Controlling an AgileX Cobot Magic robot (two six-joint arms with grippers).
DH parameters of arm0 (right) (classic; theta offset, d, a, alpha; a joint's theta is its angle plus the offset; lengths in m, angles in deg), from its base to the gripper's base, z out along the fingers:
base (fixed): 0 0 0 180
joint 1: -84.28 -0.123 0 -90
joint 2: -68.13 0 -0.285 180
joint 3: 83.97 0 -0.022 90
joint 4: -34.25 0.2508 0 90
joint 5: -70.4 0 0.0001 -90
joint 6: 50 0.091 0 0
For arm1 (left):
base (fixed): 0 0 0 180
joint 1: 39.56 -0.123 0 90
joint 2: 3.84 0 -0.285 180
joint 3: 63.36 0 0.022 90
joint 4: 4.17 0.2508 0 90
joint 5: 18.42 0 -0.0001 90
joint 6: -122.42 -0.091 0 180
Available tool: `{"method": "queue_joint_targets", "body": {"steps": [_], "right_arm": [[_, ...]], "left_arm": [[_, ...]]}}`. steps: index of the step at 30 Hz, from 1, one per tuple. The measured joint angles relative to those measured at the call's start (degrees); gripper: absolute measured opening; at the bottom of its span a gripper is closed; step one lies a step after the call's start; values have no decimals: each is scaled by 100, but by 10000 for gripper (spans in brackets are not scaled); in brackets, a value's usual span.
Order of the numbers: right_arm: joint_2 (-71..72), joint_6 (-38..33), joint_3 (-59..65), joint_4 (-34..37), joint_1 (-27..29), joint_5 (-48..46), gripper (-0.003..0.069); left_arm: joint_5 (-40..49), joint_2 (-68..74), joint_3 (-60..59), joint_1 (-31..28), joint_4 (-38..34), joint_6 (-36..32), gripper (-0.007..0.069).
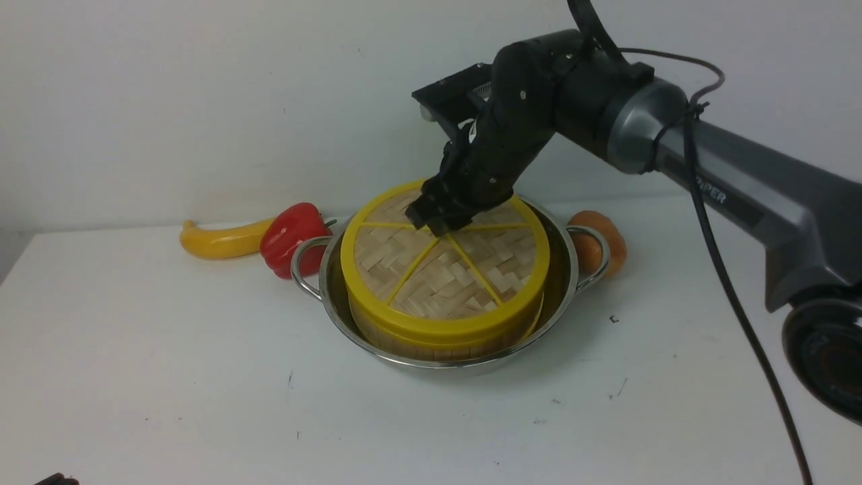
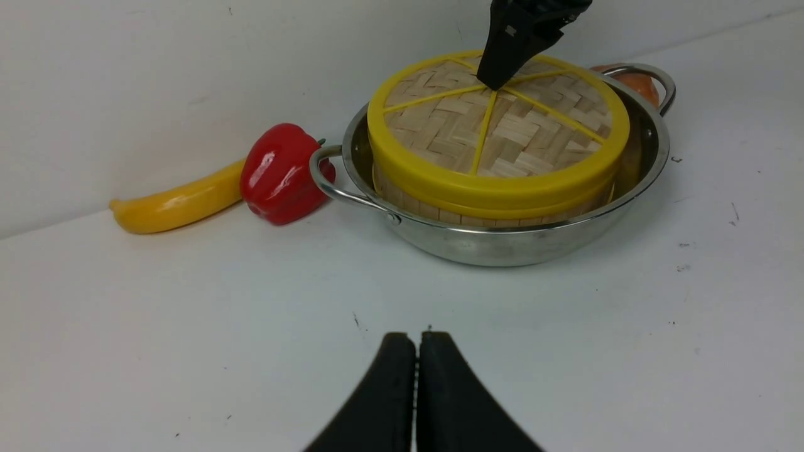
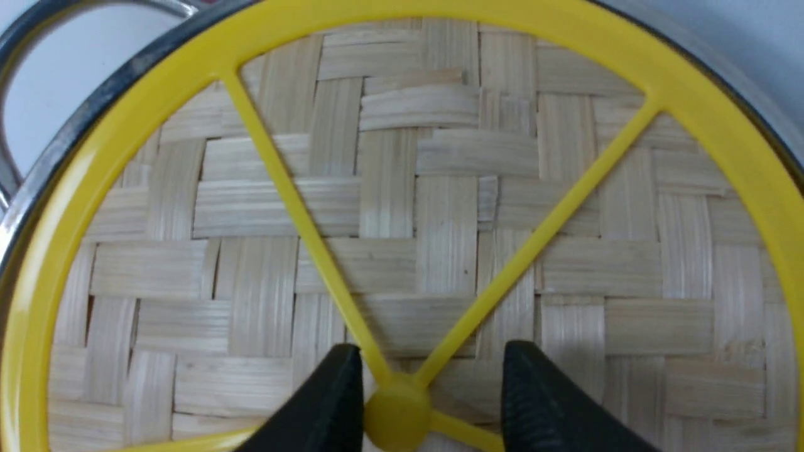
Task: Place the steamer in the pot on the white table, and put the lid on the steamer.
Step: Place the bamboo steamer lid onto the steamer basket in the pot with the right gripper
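While the left tool point(image 2: 416, 389) is staying high over a bare near stretch of the tabletop point(image 1: 168, 377), its two fingers pressed together and gripping nothing, it is standing clear of the work, apparently to give the other arm room. At the far left a banana point(image 1: 219, 240) and a red pepper point(image 1: 293, 237) are lying side by side at the back. The pepper is resting just beside the left loop handle of the pot point(image 1: 328, 286), and neither is taking part in the task. The pot is sitting mid-tabletop. The steamer point(image 1: 417, 347) is standing inside it with a gap showing all round, being the narrower vessel. The lid point(image 1: 444, 276) is lying flat on the steamer, rim over rim, hiding whatever is within.

The right tool point(image 1: 438, 219) is reaching down onto the lid's centre, its fingers parted and straddling the small knob point(image 3: 397, 414). One finger is touching the knob and the other is standing apart, so nothing is being clamped. A hold at the centre knob would carry such a lid level. With the lid seated and the fingers parted, the task is looking all but complete. At the right, a round orange object point(image 1: 609, 239) is lying behind the pot's other handle, partly hidden.
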Motion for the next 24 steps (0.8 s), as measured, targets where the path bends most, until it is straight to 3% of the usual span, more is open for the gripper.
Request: {"method": "queue_joint_targets", "body": {"steps": [6, 14, 18, 22, 24], "right_arm": [[181, 5, 24, -82, 5, -150, 398], [1970, 17, 224, -76, 242, -581, 376], [3510, 23, 985, -115, 565, -556, 265], [5280, -83, 2459, -173, 888, -532, 76], [6130, -161, 3342, -172, 925, -261, 18]], "left_arm": [[0, 0, 0, 0, 0, 0, -1], [-298, 0, 0, 0, 46, 0, -1], [-1068, 14, 0, 0, 258, 0, 0], [-1971, 279, -56, 0, 293, 31, 0], [-2224, 480, -162, 0, 293, 120, 0]]}}
